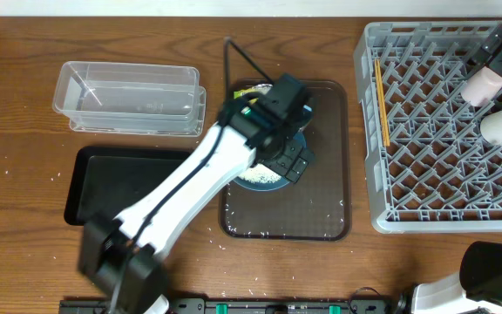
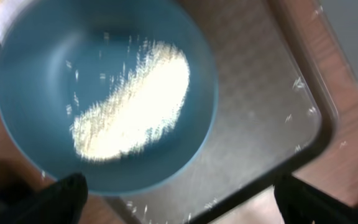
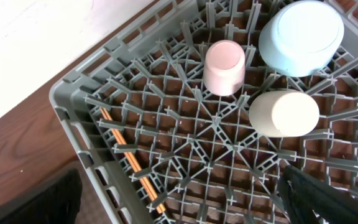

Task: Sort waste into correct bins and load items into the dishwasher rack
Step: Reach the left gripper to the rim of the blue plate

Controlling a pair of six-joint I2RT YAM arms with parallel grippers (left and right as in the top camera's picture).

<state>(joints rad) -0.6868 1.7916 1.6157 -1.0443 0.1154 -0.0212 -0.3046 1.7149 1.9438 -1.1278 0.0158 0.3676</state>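
Since the dark-blue bowl (image 2: 36, 81) of rice (image 2: 135, 102) is sat just below the left pincer (image 2: 179, 186), spread wide and empty, only a straight drop is needed, probably.

**Brown tray on a wood-grain surface**

A brown serving tray (image 1: 321, 205) lies flat near the middle of the wood-grain surface (image 1: 24, 96). It is rectangular, with rounded corners and a low raised rim. The left wrist view shows a fine woven texture on its floor. In the right wrist view the surface meets a pale, plain area (image 3: 36, 37) — what that is cannot be told.
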